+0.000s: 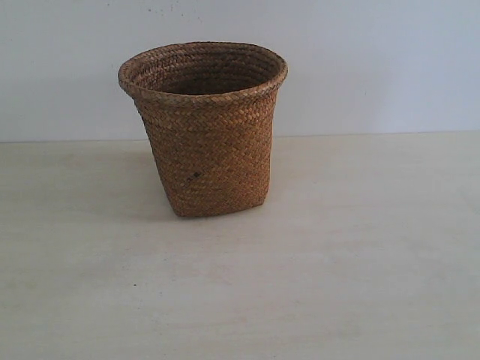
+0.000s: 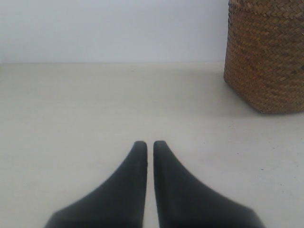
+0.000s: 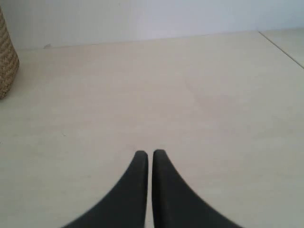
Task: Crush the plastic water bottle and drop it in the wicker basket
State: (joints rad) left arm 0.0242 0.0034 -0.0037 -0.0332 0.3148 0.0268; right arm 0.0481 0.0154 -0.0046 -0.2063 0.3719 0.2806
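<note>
The wicker basket (image 1: 206, 135) stands upright on the pale table, brown and woven, with a round flared rim and a small dark spot on its side. Its lower wall shows in the left wrist view (image 2: 266, 57), and a sliver of it in the right wrist view (image 3: 6, 57). The plastic water bottle is out of view in every frame. My left gripper (image 2: 149, 144) is shut with nothing between its black fingers, well above bare table and well apart from the basket. My right gripper (image 3: 149, 153) is likewise shut and empty. Neither gripper shows in the exterior view.
A pale tabletop (image 1: 360, 262) runs back to a white wall (image 1: 375, 60). A table seam or edge (image 3: 282, 47) crosses one corner of the right wrist view.
</note>
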